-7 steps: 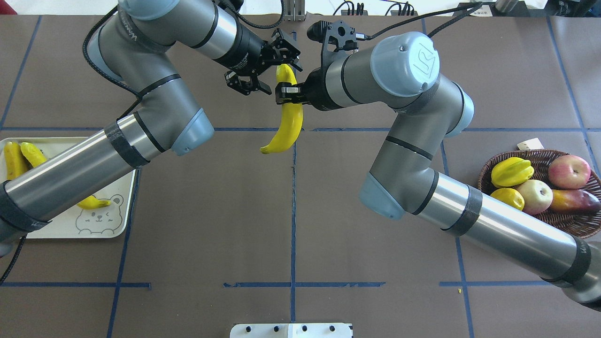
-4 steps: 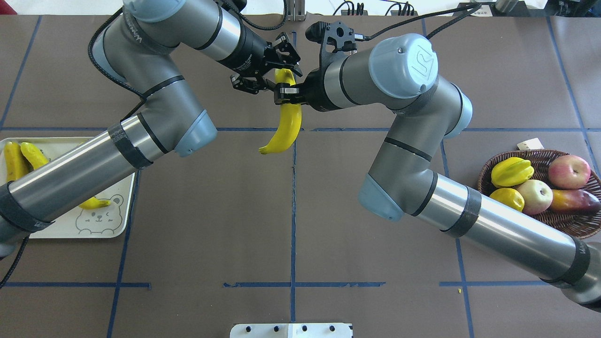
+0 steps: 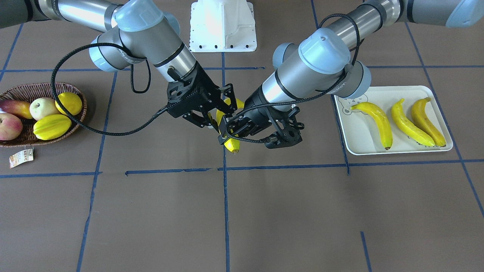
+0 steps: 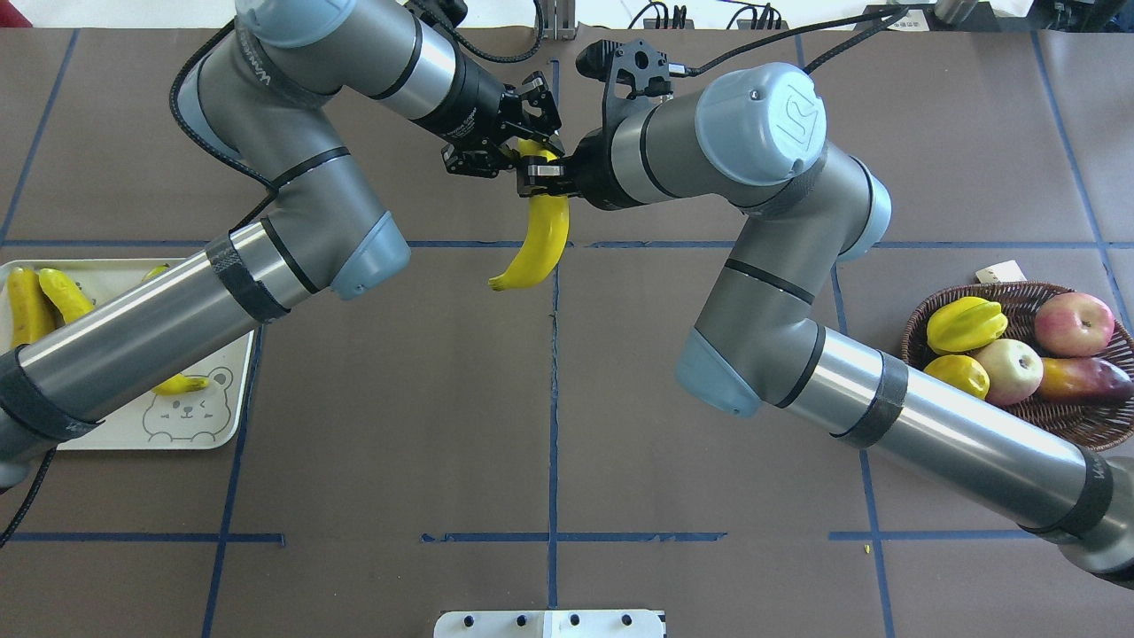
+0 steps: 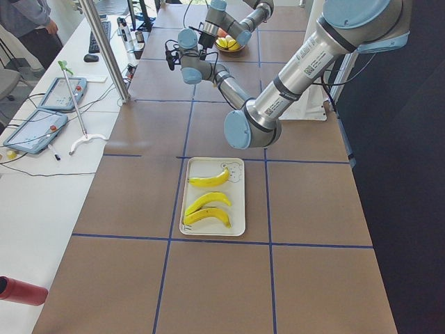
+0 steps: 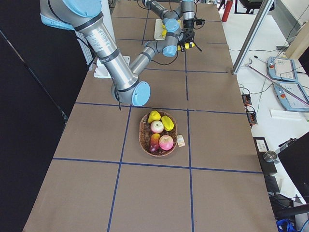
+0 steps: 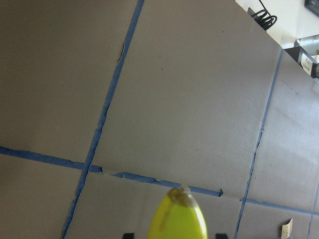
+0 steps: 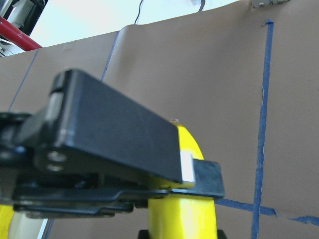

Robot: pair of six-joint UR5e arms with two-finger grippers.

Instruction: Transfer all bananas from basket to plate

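Note:
My right gripper [image 4: 542, 177] is shut on a yellow banana [image 4: 540, 239] and holds it above the table's middle, far side. The banana's long part points toward the robot. My left gripper [image 4: 514, 137] is partly open and straddles the banana's far end. In the left wrist view the banana's tip [image 7: 177, 214] sits between the finger pads with gaps on both sides. In the front view the tip [image 3: 231, 145] pokes out below the left gripper [image 3: 228, 130]. Three bananas [image 3: 374, 119] lie on the cream plate [image 3: 363, 145]. The wicker basket [image 4: 1090, 427] holds no banana.
The basket holds a starfruit [image 4: 966, 323], two apples [image 4: 1074, 323], a lemon-like fruit [image 4: 959, 374] and a mango [image 4: 1083, 379]; its paper tag [image 4: 998, 272] lies beside it. A white mount [image 4: 549, 623] sits at the near edge. The left forearm passes over the plate [image 4: 226, 416].
My left gripper has partly closed at the banana's far end and straddles it. The right gripper, with the banana, has shifted only slightly.

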